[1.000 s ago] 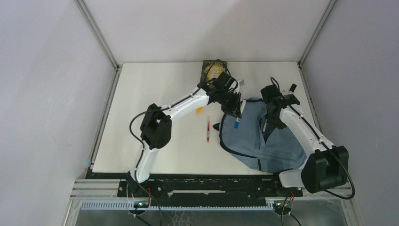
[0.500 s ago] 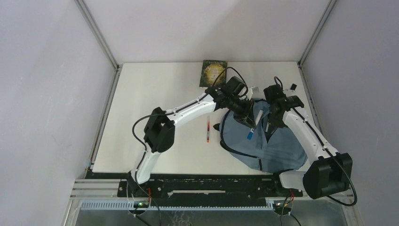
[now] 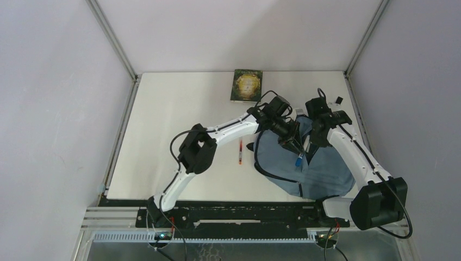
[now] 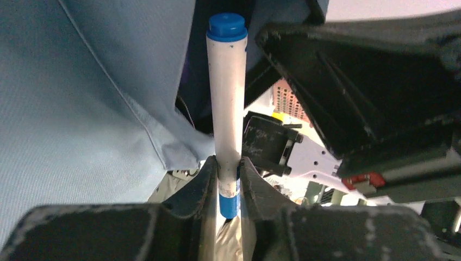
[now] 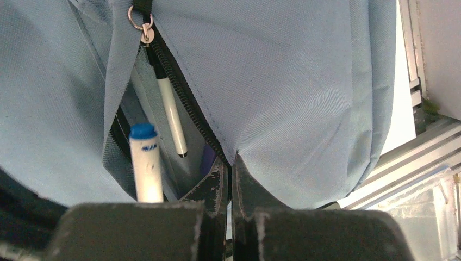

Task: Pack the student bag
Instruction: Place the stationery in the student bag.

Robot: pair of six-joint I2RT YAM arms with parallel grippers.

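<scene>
The blue-grey student bag point(image 3: 326, 168) lies at the right of the table. My left gripper point(image 3: 293, 145) is shut on a white marker with a blue cap point(image 4: 227, 103) and holds it over the bag's open zip pocket; the marker's blue tip point(image 3: 298, 161) points into the opening. My right gripper point(image 5: 229, 163) is shut on the edge of the bag's flap point(image 5: 282, 81) and holds the pocket open. A second white pen point(image 5: 171, 117) lies inside the pocket. The held marker also shows in the right wrist view point(image 5: 144, 163).
A red pen point(image 3: 240, 151) lies on the table left of the bag. A dark green book point(image 3: 247, 85) lies at the back edge. A metal frame rail runs along the table's right side point(image 5: 429, 147).
My left gripper has moved right and toward the near edge with the marker, from the bag's left edge to over the open pocket. The right gripper has stayed on the flap.
</scene>
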